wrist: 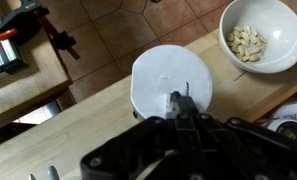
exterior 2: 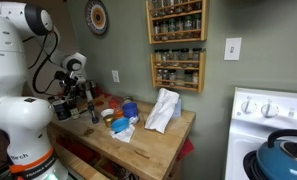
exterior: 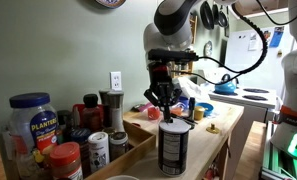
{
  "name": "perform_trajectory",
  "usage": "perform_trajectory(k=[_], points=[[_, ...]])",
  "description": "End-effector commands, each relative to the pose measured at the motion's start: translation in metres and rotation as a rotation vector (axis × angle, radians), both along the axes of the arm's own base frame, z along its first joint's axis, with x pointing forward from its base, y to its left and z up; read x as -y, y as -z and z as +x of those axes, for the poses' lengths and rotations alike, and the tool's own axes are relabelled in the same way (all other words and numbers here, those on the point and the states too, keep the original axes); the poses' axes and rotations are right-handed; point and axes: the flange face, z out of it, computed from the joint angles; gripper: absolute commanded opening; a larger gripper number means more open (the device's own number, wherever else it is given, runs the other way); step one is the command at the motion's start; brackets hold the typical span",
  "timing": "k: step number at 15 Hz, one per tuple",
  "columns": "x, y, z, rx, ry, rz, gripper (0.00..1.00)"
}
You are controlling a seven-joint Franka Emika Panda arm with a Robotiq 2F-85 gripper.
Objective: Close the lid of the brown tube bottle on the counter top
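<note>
The brown tube bottle (exterior: 174, 150) stands upright near the front edge of the counter top (exterior: 216, 125). Its pale round lid (wrist: 168, 75) lies flat on top and fills the middle of the wrist view. My gripper (wrist: 178, 103) is directly above it with fingers pressed together. The fingertips are at the lid's near half, touching it or just over it. In an exterior view the gripper (exterior: 167, 108) points down just over the bottle's light top (exterior: 174, 124). In the other exterior view the bottle shows below the gripper.
A white bowl of nuts (wrist: 253, 35) sits on the counter beside the bottle. A blue-lidded peanut jar (exterior: 30, 120) and red-capped jars (exterior: 66, 158) stand nearby. A white cloth (exterior 2: 163, 110) lies mid-counter. The stove (exterior 2: 273, 125) is beyond the counter's end.
</note>
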Motion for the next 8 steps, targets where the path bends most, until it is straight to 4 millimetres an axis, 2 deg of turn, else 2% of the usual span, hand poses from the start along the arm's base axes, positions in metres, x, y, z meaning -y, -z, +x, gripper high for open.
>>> perform_trajectory(k=[1,4,8], points=[[0.001,0.007,-0.012,0.058,0.0,-0.034,0.0],[0.001,0.003,-0.018,0.097,-0.019,-0.041,0.0],[0.007,-0.013,-0.026,0.144,-0.027,-0.015,0.0]])
